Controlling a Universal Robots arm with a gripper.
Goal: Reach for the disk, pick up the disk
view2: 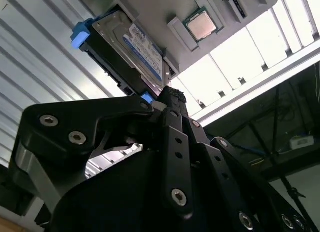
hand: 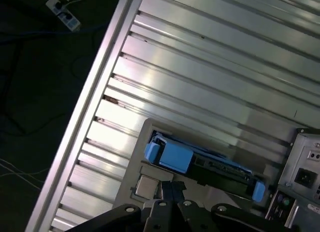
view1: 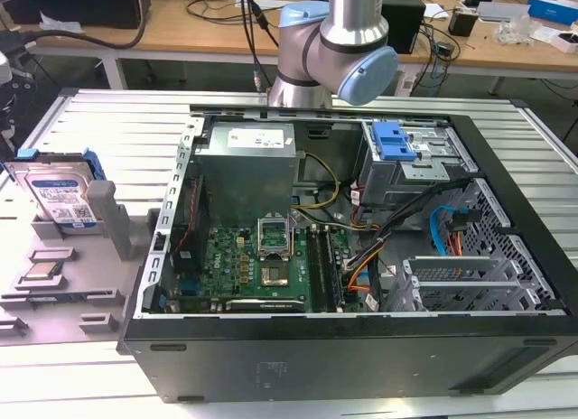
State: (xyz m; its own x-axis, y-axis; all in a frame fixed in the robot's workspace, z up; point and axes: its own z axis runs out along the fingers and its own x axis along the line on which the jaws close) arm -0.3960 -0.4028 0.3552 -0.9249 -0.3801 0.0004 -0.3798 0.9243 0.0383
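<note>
The disk is a silver hard drive with a white-and-blue label and blue rails. It stands on edge in a grey holder at the exterior view's left, outside the computer case. In the second wrist view the disk lies beyond my gripper, with open space between them. The first wrist view has the disk edge-on, its blue rail up, just past my gripper. The black fingers sit together with nothing held.
A small square CPU chip lies in the grey tray beside the disk. The open computer case takes up the middle, with a blue-latched drive cage. The arm rises behind the case. Ribbed metal tabletop surrounds the holder.
</note>
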